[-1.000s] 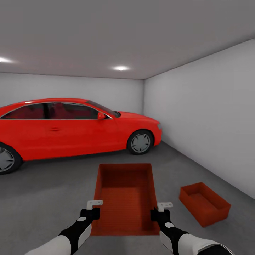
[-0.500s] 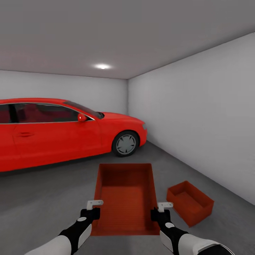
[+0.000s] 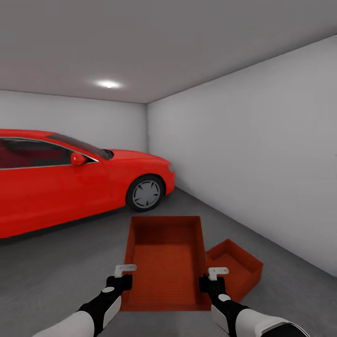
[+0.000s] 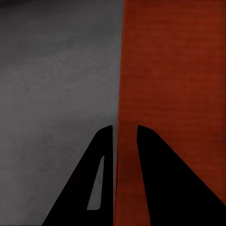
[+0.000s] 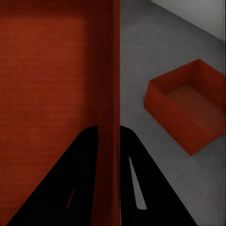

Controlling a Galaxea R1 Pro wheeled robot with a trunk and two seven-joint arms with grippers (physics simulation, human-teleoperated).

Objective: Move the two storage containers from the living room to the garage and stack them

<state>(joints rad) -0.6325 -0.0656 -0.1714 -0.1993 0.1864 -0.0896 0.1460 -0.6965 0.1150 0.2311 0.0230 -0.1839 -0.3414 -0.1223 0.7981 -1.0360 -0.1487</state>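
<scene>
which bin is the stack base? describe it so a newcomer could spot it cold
Start at the red car and follow the grey concrete floor toward the white right-hand wall. The base is the red-orange open-top container on the floor near that wall. Its twin, the held container, is gripped at its side walls by the left gripper and right gripper; the base sits untouched.

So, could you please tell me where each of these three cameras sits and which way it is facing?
Head view: on the robot's head, facing forward and down at the carried container, floor container, red car; both forearms show.
Left wrist view: by the left pincer, along its fingers astride the carried container's wall, grey floor beside.
Right wrist view: by the right pincer, likewise astride the opposite wall.
Head and right wrist views share the floor container.
</scene>
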